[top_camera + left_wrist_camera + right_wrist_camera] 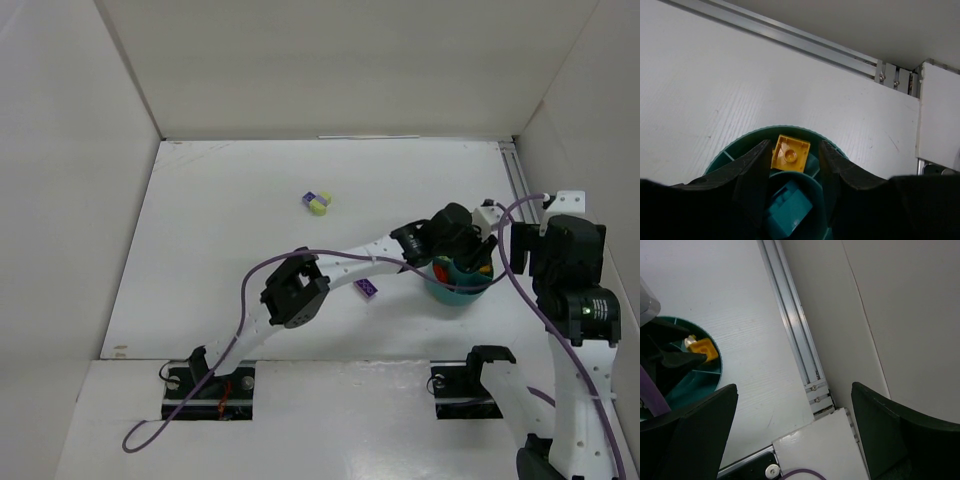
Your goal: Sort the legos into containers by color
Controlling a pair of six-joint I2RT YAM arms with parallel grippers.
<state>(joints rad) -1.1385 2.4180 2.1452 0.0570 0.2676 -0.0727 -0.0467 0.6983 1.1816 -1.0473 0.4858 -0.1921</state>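
Bowl near right edge of desk. Left end effector over it, jaws apart. Yellow brick between them, seemingly lying in outer compartment, not clamped. Teal brick in central cup. Right end effector spread wide, empty, by right-edge rail.

Bricks likely light, rigid, slick: pinch flat sides squarely.

Only top view shows loose pieces: purple brick toward near edge, purple-green pair mid-desk, farther back. Wrist views show bowl compartments far better.
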